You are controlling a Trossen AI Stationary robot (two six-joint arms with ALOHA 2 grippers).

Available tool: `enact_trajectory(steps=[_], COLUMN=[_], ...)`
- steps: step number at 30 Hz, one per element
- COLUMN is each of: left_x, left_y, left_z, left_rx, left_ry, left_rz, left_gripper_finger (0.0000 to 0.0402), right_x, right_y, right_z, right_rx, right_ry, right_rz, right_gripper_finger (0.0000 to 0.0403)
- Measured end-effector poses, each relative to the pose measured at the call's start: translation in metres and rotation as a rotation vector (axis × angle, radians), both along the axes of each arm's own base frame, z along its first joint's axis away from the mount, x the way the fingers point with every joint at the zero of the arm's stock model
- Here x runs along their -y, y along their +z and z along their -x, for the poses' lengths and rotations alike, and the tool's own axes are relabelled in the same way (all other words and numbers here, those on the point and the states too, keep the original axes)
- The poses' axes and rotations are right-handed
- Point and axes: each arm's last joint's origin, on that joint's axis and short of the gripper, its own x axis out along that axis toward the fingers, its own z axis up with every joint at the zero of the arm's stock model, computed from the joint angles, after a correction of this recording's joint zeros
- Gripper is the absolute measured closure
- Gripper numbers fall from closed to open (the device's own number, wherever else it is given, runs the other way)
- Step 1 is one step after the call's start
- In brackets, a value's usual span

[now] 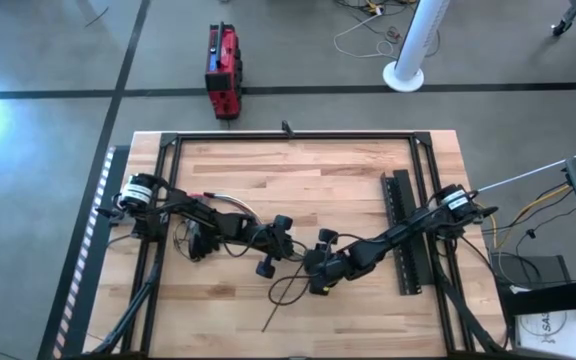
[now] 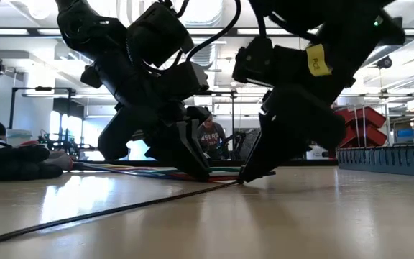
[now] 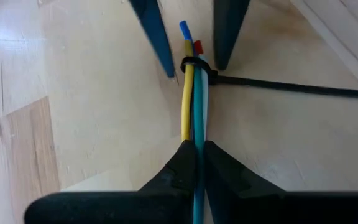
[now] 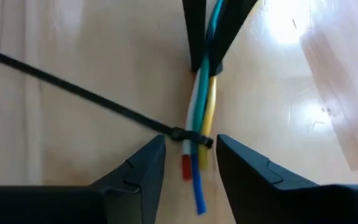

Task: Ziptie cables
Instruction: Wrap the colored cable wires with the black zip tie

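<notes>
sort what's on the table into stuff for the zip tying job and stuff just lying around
For the job:
- bundle of thin blue, green and yellow cables, clamped in the left pincer
- thin black plastic ziptie, looped round the bundle
- right pincer, open beside the loop

Lying about:
- long black perforated bar
- red case on the floor

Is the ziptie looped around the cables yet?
Yes, looped. The ziptie rings the cables near their cut ends, tail trailing across the table. The left claw is shut on the cables; the right claw is open.
</notes>
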Motion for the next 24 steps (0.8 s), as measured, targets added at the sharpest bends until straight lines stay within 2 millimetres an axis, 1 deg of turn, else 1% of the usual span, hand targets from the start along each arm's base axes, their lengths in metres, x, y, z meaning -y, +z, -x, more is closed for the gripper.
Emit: enact_trajectory(steps=[4,7,11,16,24], left_x=[0.0000,-0.0001,-0.0001,-0.0001,-0.0001], left_y=[0.0001,0.0001,0.0001,0.0001,0.0003], left_z=[-0.0001,-0.0001,-0.0002,-0.0002,-0.0003], left_rx=[0.001,0.001,0.001,0.001,0.003], left_ry=[0.000,0.001,0.001,0.001,0.001], left_rz=[0.000,0.000,0.000,0.000,0.000], left_gripper_finger=[0.0395,0.0395,0.0395,0.0395,0.0395], right_x=[-0.0031,-0.0038,-0.0042,-0.0048,-0.0060], right_y=[0.0003,0.0005,0.0001,-0.0055,-0.0050], right_z=[0.0020,0.0018,0.0007,0.0007,-0.0009], right_rx=[0.012,0.029,0.045,0.027,0.039], right_ry=[-0.054,-0.090,-0.106,-0.117,-0.103], right_rz=[-0.037,-0.060,-0.072,-0.101,-0.123], right_gripper_finger=[0.0255,0.0258,0.0275,0.0302,0.0338])
